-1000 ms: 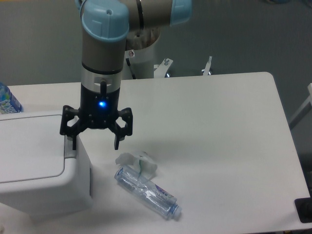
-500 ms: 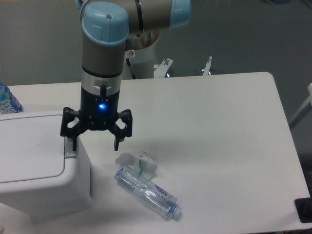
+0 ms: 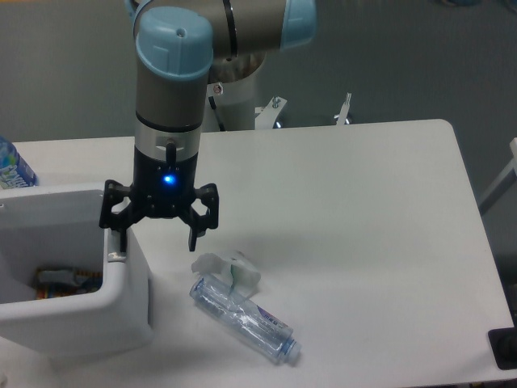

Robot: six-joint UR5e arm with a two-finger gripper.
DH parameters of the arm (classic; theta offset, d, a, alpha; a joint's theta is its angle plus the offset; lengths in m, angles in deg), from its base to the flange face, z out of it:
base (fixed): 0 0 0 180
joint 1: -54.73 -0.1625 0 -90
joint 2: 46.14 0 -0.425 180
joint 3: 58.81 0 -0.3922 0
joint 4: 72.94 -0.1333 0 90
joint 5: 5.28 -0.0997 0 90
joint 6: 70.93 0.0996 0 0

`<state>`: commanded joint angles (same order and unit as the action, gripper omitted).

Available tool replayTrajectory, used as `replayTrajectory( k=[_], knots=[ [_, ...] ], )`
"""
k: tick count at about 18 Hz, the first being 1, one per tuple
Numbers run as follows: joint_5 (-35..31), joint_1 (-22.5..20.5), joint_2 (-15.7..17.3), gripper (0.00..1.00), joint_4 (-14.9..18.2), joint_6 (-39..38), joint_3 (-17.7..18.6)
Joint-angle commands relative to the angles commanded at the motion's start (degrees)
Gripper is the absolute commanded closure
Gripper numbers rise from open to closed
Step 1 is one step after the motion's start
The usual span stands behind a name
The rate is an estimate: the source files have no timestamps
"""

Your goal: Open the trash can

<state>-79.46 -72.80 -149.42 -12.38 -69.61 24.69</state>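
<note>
**Claw at the bin's right edge**

The claw [image 3: 158,230] is spread wide, nothing held, its left finger at the grey tab [image 3: 118,257]. The bin [image 3: 121,311], near left on the desk [image 3: 363,242], is seen open. A bottle [image 3: 246,319] lies right of it.

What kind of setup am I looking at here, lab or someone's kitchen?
Likely a robotics lab bench: a plain white table, the end effector over an open trash can, and a crushed bottle as a prop.

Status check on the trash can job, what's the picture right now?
Pincer open, one finger on the grey push tab. Trash can open, contents showing. Crushed bottle lies beside it, not in the way.
</note>
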Motion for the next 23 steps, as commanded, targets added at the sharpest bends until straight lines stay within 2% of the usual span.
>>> replayTrajectory(
  k=[3,6,8,10,13,16,18,20,23],
  knots=[
    [-0.2,-0.1,0.1,0.0,-0.1,0.4,-1.2],
    [-1.2,-0.6,0.0,0.0,-1.7,0.7,-4.3],
    [-6.1,-1.8,0.2,0.0,-1.9,1.1,-5.0],
    [-14.8,-2.3,0.5,0.0,-1.5,3.8,-4.8],
    [-22.0,-4.6,0.7,0.0,-0.4,10.6,-4.3],
    [-25.6,-8.6,1.9,0.0,5.2,18.7,-3.3],
    [-26.8,-11.1,3.0,0.0,8.2,29.6,-2.6],
    [-27.0,-12.6,3.3,0.0,8.4,36.1,-1.5],
    [-26.9,-15.5,3.3,0.0,8.2,38.8,-1.3]
  ],
)
